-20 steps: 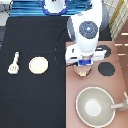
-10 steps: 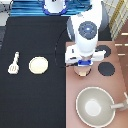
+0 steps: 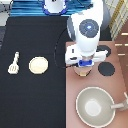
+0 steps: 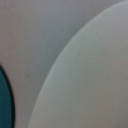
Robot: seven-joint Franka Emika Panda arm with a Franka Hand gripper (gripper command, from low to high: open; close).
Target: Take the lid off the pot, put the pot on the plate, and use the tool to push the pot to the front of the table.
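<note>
I am hovering my gripper low over the stove panel, right on top of the pot, which is peeking out just beneath my hand; whether my jaws are gripping anything I cannot tell. Close by, a pale curved surface is filling the wrist view. Farther toward the exterior view's left, the plate and the tool are lying on the table.
</note>
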